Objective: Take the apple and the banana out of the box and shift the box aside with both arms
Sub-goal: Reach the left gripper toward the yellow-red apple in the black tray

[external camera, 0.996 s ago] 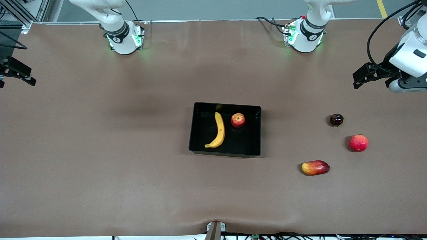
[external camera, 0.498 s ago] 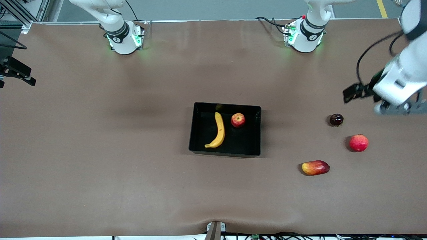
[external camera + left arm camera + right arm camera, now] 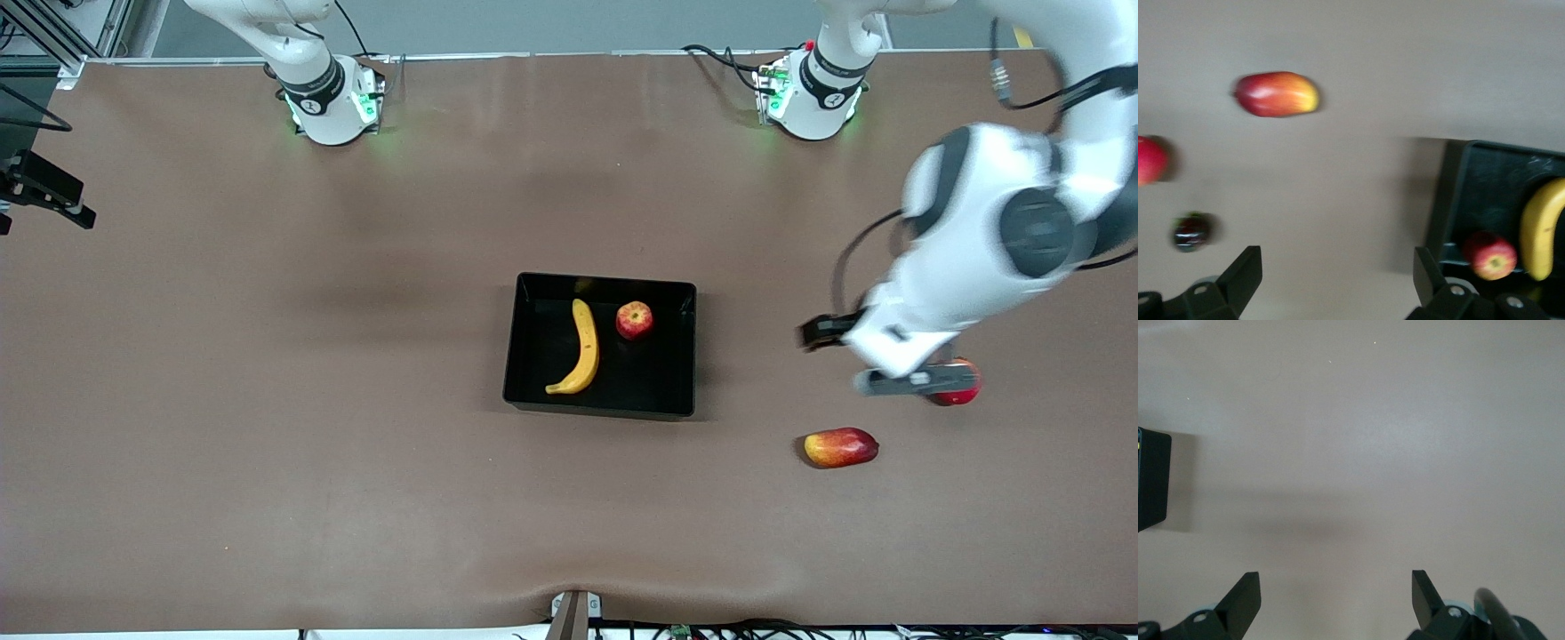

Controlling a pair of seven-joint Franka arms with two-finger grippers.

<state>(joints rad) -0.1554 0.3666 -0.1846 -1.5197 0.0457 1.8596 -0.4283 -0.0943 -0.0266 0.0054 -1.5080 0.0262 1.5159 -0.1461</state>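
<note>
Left arm has swung in from the table's edge at its own end and toward the middle since the earlier frames; left gripper (image 3: 831, 342) now hangs over bare table between the tray (image 3: 680, 356) and the loose fruit, where before it sat high beside the dark fruit's end of the table. Its body now covers the dark fruit in the front view and overlaps the round red fruit (image 3: 965, 384). Nothing on the table has shifted.

Left gripper (image 3: 1338, 277) jaws wide apart, holding nothing. Right gripper (image 3: 1336, 593) jaws also apart, empty, over bare table; in the front view it sits at the picture's edge at the right arm's end (image 3: 44, 191), waiting.

Banana (image 3: 582, 348) and apple (image 3: 634, 320) both lie in the black tray at mid-table, apple beside the banana's upper end, toward the left arm's end, not touching it. Left wrist view shows the same: apple (image 3: 1490, 256) just beside banana (image 3: 1541, 230) inside the tray wall (image 3: 1445, 200).

Open room: wide bare table from the tray toward the right arm's end, and a broad clear strip nearer the front camera. A gap of bare table separates the tray from the loose fruit.

Loose fruit, all at the left arm's end, well apart from the tray: mango (image 3: 840, 447) nearest the front camera, round red fruit farther, dark fruit (image 3: 1191, 231) seen only in the left wrist view, near the round red fruit (image 3: 1150, 160). Mango (image 3: 1277, 94) apart from both.
</note>
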